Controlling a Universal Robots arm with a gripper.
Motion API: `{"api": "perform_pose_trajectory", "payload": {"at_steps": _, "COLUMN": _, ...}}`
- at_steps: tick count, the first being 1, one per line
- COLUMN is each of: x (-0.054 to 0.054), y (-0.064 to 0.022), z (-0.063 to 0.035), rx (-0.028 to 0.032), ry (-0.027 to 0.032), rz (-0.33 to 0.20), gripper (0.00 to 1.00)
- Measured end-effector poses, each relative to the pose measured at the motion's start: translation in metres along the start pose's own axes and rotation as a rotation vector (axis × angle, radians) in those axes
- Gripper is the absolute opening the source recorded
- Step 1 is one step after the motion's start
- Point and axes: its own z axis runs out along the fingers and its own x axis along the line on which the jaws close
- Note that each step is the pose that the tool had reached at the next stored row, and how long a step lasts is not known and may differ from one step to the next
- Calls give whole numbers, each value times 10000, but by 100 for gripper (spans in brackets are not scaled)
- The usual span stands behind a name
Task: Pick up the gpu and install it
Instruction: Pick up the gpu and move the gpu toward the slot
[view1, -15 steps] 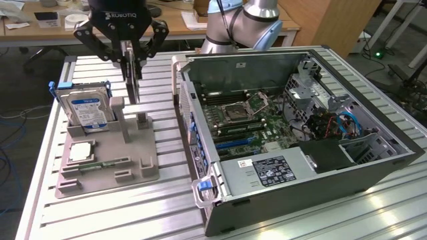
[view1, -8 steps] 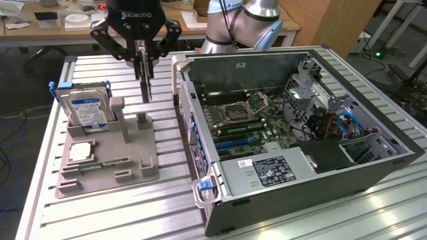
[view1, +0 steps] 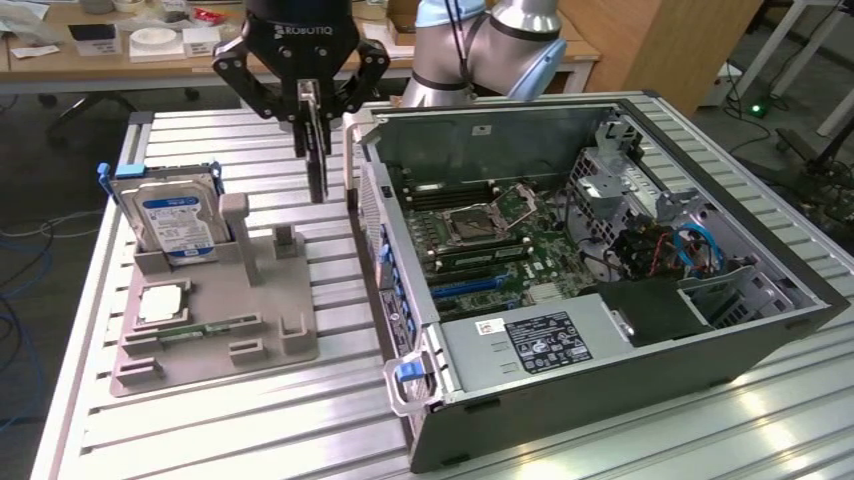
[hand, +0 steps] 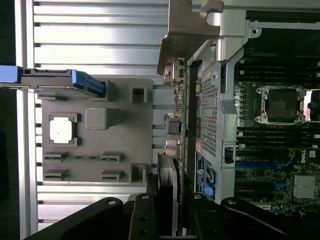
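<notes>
The gpu is a thin dark card that hangs edge-down from my gripper, which is shut on its upper edge. It is in the air above the slatted table, between the grey parts tray and the open computer case, close to the case's outer wall. In the wrist view I look down along the gpu from my gripper; its metal end bracket lies beside the case wall. Inside the case the motherboard lies uncovered.
The grey tray holds a silver hard drive with a blue label, standing upright, a processor chip and a green memory stick. In the case a power supply and cables lie near the motherboard. Desks stand behind.
</notes>
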Motion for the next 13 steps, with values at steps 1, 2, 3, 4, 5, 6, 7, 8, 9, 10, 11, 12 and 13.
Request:
{"api": "perform_pose_trajectory", "payload": {"at_steps": 1, "x": -6, "y": 0, "z": 0, "rx": 0, "ry": -1, "rz": 46, "gripper": 27}}
{"api": "perform_pose_trajectory", "payload": {"at_steps": 2, "x": -7, "y": 0, "z": 0, "rx": 1, "ry": -2, "rz": 105, "gripper": 27}}
{"api": "perform_pose_trajectory", "payload": {"at_steps": 3, "x": -9, "y": 0, "z": 1, "rx": 1, "ry": -4, "rz": 174, "gripper": 27}}
{"api": "perform_pose_trajectory", "payload": {"at_steps": 4, "x": -14, "y": 0, "z": 2, "rx": 0, "ry": -7, "rz": 231, "gripper": 27}}
{"api": "perform_pose_trajectory", "payload": {"at_steps": 5, "x": -22, "y": 0, "z": 2, "rx": 0, "ry": -8, "rz": 275, "gripper": 27}}
{"api": "perform_pose_trajectory", "payload": {"at_steps": 6, "x": -29, "y": 0, "z": 2, "rx": 0, "ry": -9, "rz": 317, "gripper": 27}}
{"api": "perform_pose_trajectory", "payload": {"at_steps": 7, "x": -35, "y": 0, "z": 3, "rx": 0, "ry": -10, "rz": 370, "gripper": 27}}
{"api": "perform_pose_trajectory", "payload": {"at_steps": 8, "x": -41, "y": 0, "z": 3, "rx": 1, "ry": -11, "rz": 418, "gripper": 27}}
{"api": "perform_pose_trajectory", "payload": {"at_steps": 9, "x": -48, "y": 1, "z": 4, "rx": 1, "ry": -13, "rz": 463, "gripper": 27}}
{"api": "perform_pose_trajectory", "payload": {"at_steps": 10, "x": -56, "y": 1, "z": 4, "rx": 0, "ry": -14, "rz": 503, "gripper": 27}}
{"api": "perform_pose_trajectory", "payload": {"at_steps": 11, "x": -67, "y": 1, "z": 4, "rx": 1, "ry": -15, "rz": 533, "gripper": 27}}
{"api": "perform_pose_trajectory", "payload": {"at_steps": 12, "x": -79, "y": 1, "z": 4, "rx": 1, "ry": -15, "rz": 558, "gripper": 27}}
{"api": "perform_pose_trajectory", "payload": {"at_steps": 13, "x": -90, "y": 1, "z": 4, "rx": 0, "ry": -16, "rz": 584, "gripper": 27}}
